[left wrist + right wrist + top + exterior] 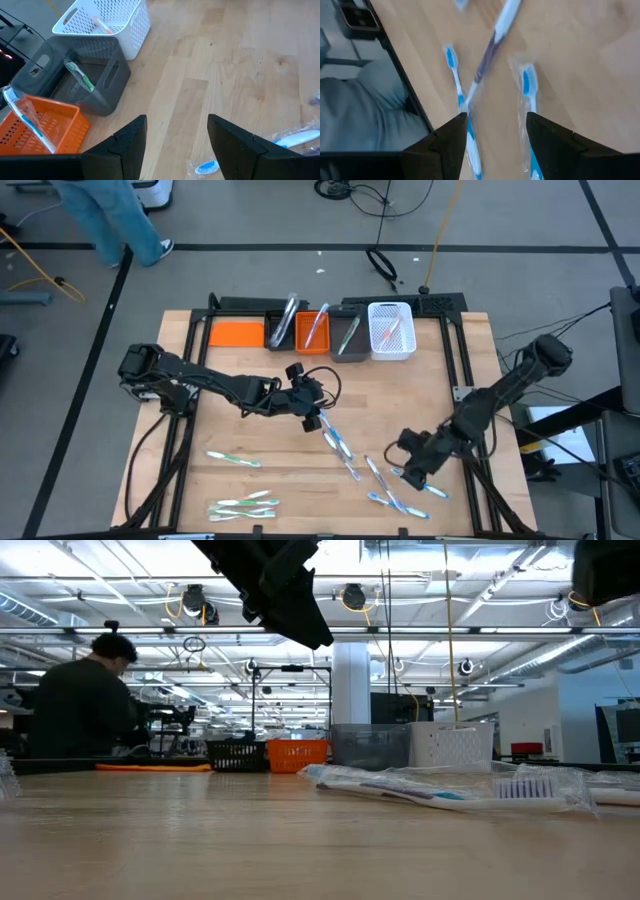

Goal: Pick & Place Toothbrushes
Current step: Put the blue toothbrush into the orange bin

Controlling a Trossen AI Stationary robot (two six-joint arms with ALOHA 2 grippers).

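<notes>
High view: your left pincer (313,402) sits mid-bench, the right pincer (408,467) over the blue toothbrushes (385,480) at the near right; more toothbrushes lie near left, some in the bins (330,332) at the far edge. Low view: a wrapped toothbrush (440,790) lies flat on the bench (200,840). Left wrist view: jaws apart, gripping nothing, a blue brush head (205,166) just beyond the fingers (125,145). Right wrist view: jaws apart, empty, a blue brush by each finger.
</notes>
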